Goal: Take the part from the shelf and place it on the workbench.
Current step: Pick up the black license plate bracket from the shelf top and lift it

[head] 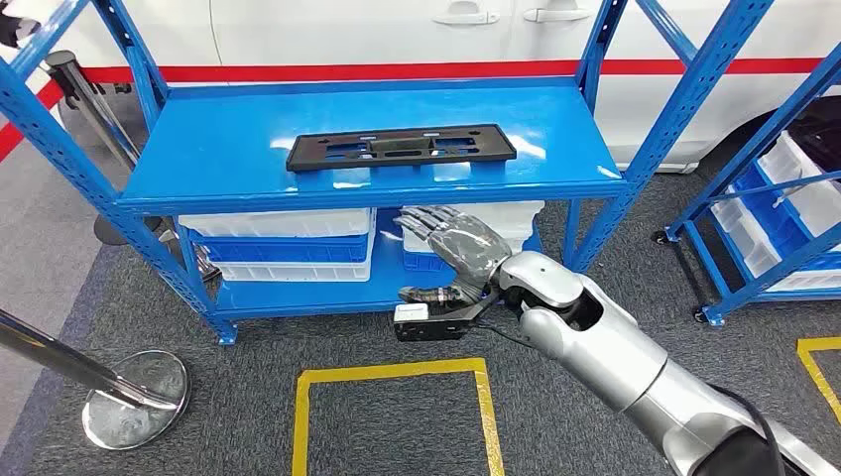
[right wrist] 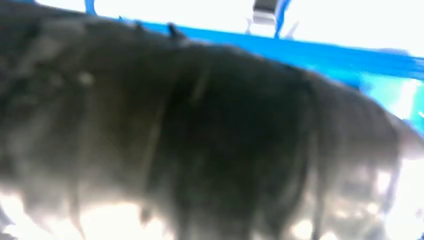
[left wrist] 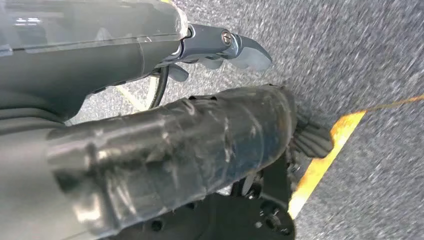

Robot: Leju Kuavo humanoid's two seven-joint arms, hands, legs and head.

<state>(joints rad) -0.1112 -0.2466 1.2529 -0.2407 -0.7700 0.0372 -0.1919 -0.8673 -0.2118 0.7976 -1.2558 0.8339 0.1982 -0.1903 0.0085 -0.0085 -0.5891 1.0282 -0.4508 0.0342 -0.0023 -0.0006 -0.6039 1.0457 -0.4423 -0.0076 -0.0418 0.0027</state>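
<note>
Head view: high, facing forward-down onto shelf. Left wrist: close, down at floor. Right wrist: blurred, near shelf.

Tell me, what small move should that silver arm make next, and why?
Probably raise the right hand up and forward toward the black part. The part lies untouched on the top shelf, while the hand holds nothing, fingers spread, below that shelf's front edge.
</note>
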